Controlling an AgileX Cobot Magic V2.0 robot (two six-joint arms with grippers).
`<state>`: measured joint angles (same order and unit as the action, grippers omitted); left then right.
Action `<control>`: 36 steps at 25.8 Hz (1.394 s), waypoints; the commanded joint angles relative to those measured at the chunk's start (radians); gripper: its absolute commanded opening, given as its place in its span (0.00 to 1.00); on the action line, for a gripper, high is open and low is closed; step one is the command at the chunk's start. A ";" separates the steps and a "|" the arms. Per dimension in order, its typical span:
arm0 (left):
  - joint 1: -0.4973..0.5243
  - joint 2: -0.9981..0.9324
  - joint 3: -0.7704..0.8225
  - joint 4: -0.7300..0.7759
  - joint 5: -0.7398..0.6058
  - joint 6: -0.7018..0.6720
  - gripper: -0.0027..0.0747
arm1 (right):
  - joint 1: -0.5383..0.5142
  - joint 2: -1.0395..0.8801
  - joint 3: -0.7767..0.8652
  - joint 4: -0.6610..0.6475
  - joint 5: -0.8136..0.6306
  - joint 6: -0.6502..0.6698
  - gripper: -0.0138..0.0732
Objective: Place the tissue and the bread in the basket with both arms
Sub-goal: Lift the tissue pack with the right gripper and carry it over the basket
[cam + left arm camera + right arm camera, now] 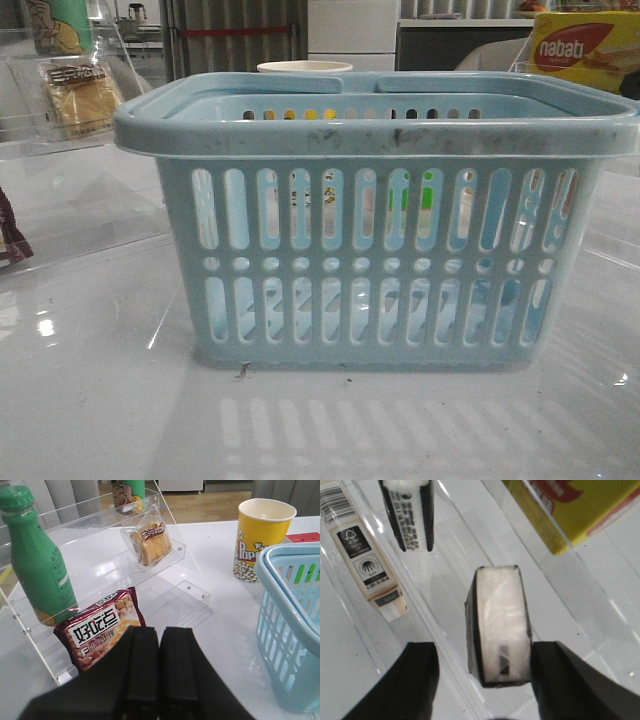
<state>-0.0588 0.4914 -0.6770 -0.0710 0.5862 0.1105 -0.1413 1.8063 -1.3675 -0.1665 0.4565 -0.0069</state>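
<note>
The light blue basket (375,215) stands mid-table, and its corner (292,630) shows in the left wrist view. The bagged bread (150,542) rests on a step of the clear acrylic shelf (192,587), also seen at the far left as the bread (82,95). My left gripper (159,667) is shut on nothing, low over the table in front of that shelf. A dark-edged tissue pack (501,625) with a white face stands between the fingers of my open right gripper (485,680). One finger is close beside the pack, the other is well apart. Only the tip of my right gripper shows in the front view.
A maroon snack packet (102,630) and a green bottle (40,565) stand on the left shelf. A yellow popcorn cup (262,537) is behind the basket. Another dark pack (410,515), a tan carton (365,565) and the yellow nabati box (575,510) sit near my right gripper.
</note>
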 commanded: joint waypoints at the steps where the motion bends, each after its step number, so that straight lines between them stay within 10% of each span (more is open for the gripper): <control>1: -0.008 0.010 -0.033 -0.011 -0.081 -0.004 0.15 | -0.007 -0.049 -0.037 -0.023 -0.069 -0.001 0.59; 9: -0.008 0.010 -0.033 -0.011 -0.081 -0.004 0.15 | -0.007 -0.049 -0.037 -0.024 -0.068 -0.001 0.34; 20: -0.008 0.010 -0.033 -0.011 -0.081 -0.004 0.15 | 0.033 -0.209 -0.037 -0.023 -0.042 -0.001 0.33; 36: -0.008 0.010 -0.033 -0.011 -0.081 -0.004 0.15 | 0.469 -0.547 0.057 0.052 0.041 -0.001 0.33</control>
<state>-0.0588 0.4914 -0.6770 -0.0710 0.5862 0.1105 0.2743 1.3234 -1.3184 -0.1181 0.5711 0.0000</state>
